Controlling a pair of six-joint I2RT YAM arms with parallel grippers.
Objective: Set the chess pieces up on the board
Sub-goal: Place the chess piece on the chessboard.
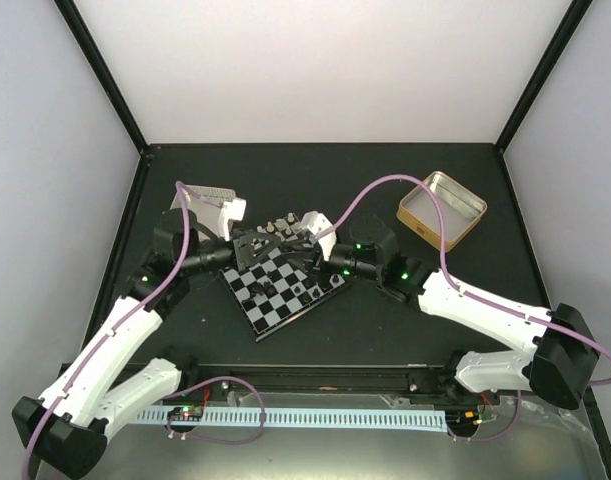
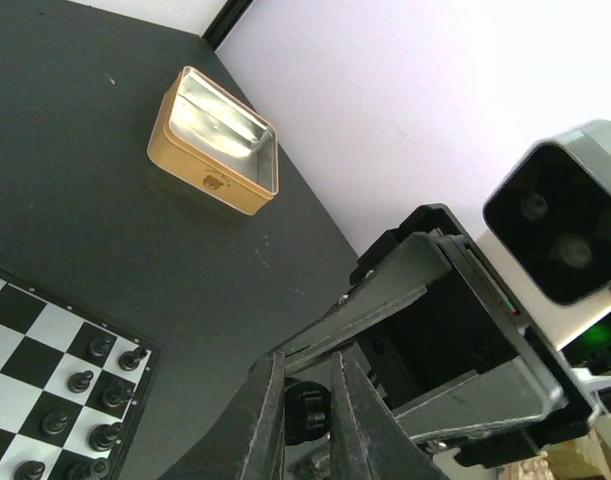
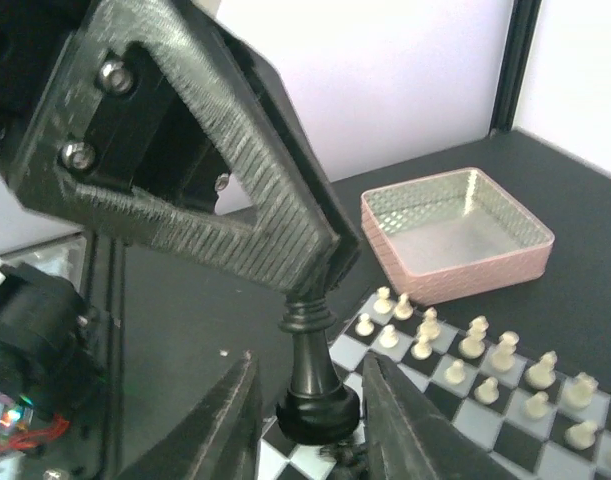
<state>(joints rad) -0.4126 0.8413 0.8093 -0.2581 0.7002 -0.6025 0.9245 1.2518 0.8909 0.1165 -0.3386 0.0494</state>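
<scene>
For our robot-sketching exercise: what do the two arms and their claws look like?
The left arm and right arm have white links and black joints with small green lights. A lilac cable loops along each. The claw fingers are dark grey, ribbed and wedge-shaped.

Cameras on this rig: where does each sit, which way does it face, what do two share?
Top external: above and behind the bases, looking down on both arms, the chessboard and the gold tin.
Left wrist: on the left arm, facing across the chessboard's corner toward the gold tin, left end effector at bottom.
Right wrist: low over the chessboard, facing the pink tin, right end effector flanking a black chess piece.
Shared: gold tin, top and left wrist.
</scene>
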